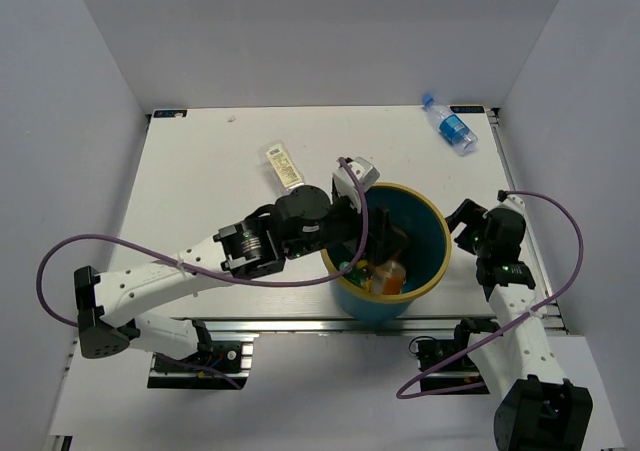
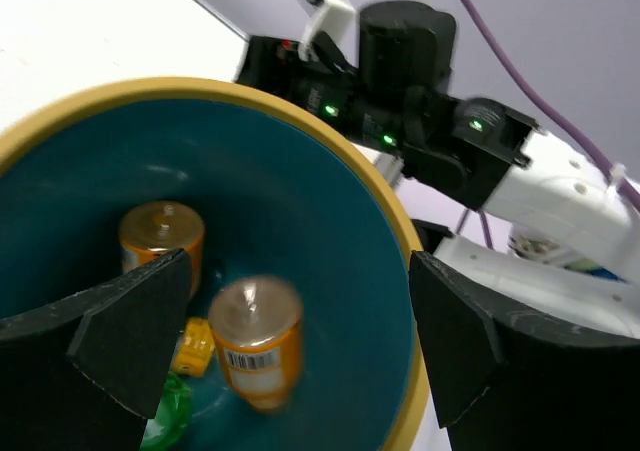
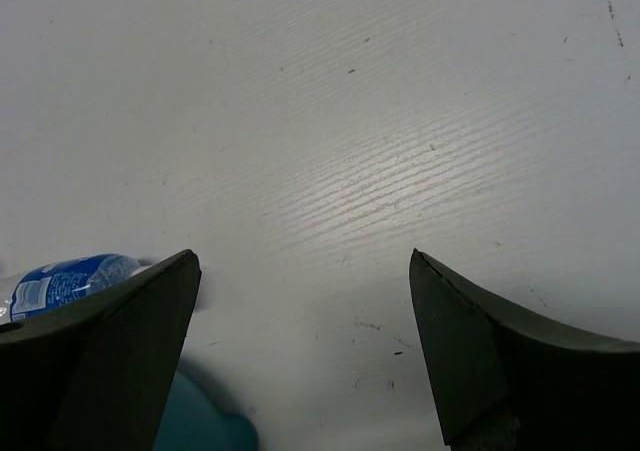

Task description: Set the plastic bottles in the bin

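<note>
The bin, teal with a tan rim, stands at the near middle of the table. My left gripper hangs open and empty over its mouth. In the left wrist view its jaws stand wide apart above the bin's inside. There lie two orange bottles, one blurred and one behind it, a yellow cap and a green bottle. My right gripper is open and empty right of the bin. A clear blue-labelled bottle lies at the far right, also in the right wrist view. A square cream-labelled bottle lies left of the bin.
White walls close the table on three sides. The right arm's wrist shows just beyond the bin's rim in the left wrist view. The bin's teal side shows at the lower left of the right wrist view.
</note>
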Motion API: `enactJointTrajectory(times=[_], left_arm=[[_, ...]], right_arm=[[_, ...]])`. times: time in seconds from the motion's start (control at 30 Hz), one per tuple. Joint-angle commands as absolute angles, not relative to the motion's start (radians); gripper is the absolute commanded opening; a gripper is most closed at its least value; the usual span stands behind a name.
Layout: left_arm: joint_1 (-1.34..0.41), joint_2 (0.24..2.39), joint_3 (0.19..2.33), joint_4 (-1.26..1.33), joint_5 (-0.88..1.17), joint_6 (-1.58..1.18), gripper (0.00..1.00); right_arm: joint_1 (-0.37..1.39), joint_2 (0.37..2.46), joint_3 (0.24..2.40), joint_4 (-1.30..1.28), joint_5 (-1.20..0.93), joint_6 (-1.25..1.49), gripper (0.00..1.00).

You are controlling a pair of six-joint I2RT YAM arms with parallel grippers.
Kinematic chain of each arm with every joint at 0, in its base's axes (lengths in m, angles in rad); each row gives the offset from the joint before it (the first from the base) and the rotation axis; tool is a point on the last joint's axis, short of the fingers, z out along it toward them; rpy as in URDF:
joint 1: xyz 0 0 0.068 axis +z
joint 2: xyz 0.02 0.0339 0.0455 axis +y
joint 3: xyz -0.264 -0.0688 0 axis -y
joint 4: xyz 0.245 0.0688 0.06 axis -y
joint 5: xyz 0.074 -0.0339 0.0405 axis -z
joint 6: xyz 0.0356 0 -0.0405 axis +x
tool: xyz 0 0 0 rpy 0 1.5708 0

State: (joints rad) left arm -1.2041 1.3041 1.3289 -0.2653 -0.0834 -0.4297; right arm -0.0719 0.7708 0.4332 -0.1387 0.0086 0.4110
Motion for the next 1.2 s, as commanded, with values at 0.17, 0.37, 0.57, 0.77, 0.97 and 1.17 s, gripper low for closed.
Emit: enactJointTrajectory(times=[0.17, 0.37, 0.57, 0.77, 0.97, 1.17], left_arm=[[-1.204, 1.318, 1.537, -0.438, -0.391, -0.422, 0.98], [-1.108, 1.283, 1.539, -0.503, -0.623, -0.475, 0.98], [-0.769, 1.23, 1.398, -0.489, -0.468, -0.561, 0.98], [-0.49, 1.23, 1.281, -0.465, -0.302, -0.604, 0.98], [-0.24, 1.302, 1.21, -0.39, -0.094, -0.621, 0.98], [-0.161, 1.402, 1.178, -0.362, -0.041, -0.601, 0.98]], right_arm=[[-0.077, 0.735, 0.451, -0.098, 0.077, 0.384, 0.89], [-0.084, 0.819, 0.523, -0.061, 0.008, 0.37, 0.89], [-0.084, 1.102, 0.813, -0.017, -0.078, 0.184, 0.89], [-0.101, 1.564, 1.181, -0.021, -0.115, -0.079, 0.89], [-0.117, 1.985, 1.688, -0.237, -0.19, -0.262, 0.89], [-0.132, 2.268, 2.029, -0.227, -0.186, -0.371, 0.89]])
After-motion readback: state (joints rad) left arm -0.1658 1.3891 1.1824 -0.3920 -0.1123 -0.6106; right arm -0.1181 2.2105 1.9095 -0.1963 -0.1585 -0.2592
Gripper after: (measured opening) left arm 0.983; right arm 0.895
